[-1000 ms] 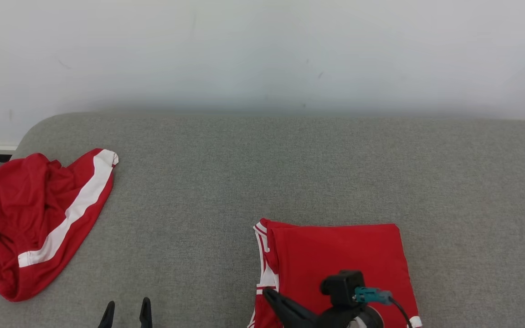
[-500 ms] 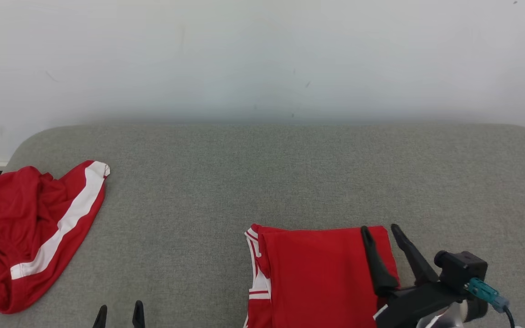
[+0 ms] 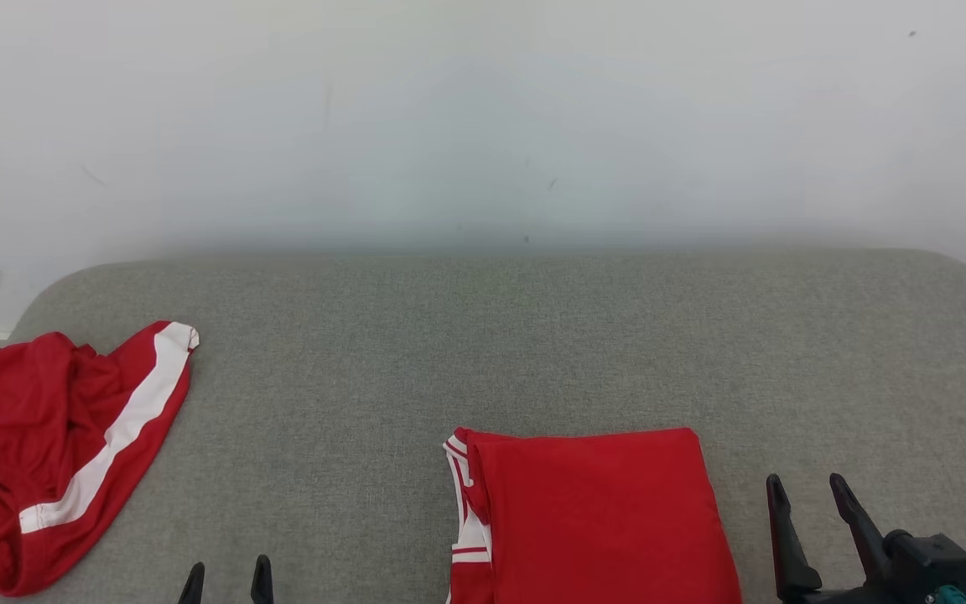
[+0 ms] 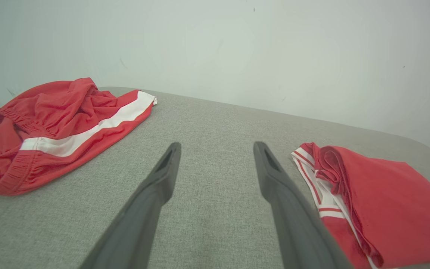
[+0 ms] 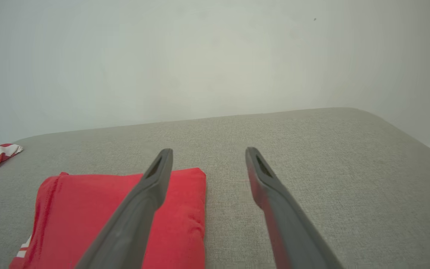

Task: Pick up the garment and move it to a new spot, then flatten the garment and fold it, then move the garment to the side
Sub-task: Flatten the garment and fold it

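Observation:
A folded red garment (image 3: 592, 516) with white trim lies flat at the front centre of the grey cushion (image 3: 516, 335); it also shows at the right in the left wrist view as the folded garment (image 4: 383, 201) and at the lower left in the right wrist view as the folded garment (image 5: 118, 216). My right gripper (image 3: 806, 486) stands open just right of it, holding nothing. My left gripper (image 3: 227, 572) is open at the lower left, over bare cushion, nothing between its fingers.
A second red garment (image 3: 55, 445) with a white stripe lies crumpled at the cushion's left edge, seen too as the crumpled garment (image 4: 50, 127). A pale wall (image 3: 483, 117) stands right behind the cushion. The cushion's rounded right corner (image 5: 398, 130) drops off.
My right gripper has come off the folded garment, opened and drawn back to the right of it. The head camera has tilted, shifting the whole picture down. The left gripper stays put.

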{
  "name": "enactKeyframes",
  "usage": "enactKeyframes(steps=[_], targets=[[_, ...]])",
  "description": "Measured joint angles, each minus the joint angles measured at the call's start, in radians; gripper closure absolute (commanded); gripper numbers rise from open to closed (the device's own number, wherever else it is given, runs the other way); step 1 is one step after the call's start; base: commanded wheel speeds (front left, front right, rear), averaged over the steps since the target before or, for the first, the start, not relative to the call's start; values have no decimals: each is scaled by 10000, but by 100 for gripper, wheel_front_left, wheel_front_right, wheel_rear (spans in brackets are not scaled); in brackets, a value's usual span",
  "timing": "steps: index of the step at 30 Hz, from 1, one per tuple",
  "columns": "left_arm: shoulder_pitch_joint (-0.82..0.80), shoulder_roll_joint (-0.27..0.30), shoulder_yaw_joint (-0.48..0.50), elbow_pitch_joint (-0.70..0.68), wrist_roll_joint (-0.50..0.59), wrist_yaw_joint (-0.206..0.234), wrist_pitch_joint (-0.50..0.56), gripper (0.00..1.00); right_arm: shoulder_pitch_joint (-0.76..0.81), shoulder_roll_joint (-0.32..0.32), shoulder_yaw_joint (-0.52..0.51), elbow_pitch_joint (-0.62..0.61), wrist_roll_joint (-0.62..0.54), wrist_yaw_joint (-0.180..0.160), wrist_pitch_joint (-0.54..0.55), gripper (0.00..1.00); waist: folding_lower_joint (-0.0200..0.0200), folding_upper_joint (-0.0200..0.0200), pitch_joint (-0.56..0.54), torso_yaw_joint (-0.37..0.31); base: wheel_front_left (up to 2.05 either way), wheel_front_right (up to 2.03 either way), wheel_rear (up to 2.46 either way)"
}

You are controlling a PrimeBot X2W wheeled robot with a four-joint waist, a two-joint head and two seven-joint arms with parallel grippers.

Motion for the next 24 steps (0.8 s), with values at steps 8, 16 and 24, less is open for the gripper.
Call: enactKeyframes(steps=[8, 16, 24], targets=[[57, -2, -81, -96, 194, 0, 0, 0, 321, -257, 119, 259, -69, 0, 27, 0, -1, 0, -247, -17, 0, 0, 0], [40, -6, -69, 150, 240, 0, 0, 0, 335, -286, 128, 330, -63, 0, 38, 0, -1, 0, -281, -195, 0, 0, 0], [-9, -6, -50, 234, 232, 0, 0, 0, 265, -267, 119, 318, -96, 0, 102, 0, 0, 1, -177, -358, 0, 0, 0]])
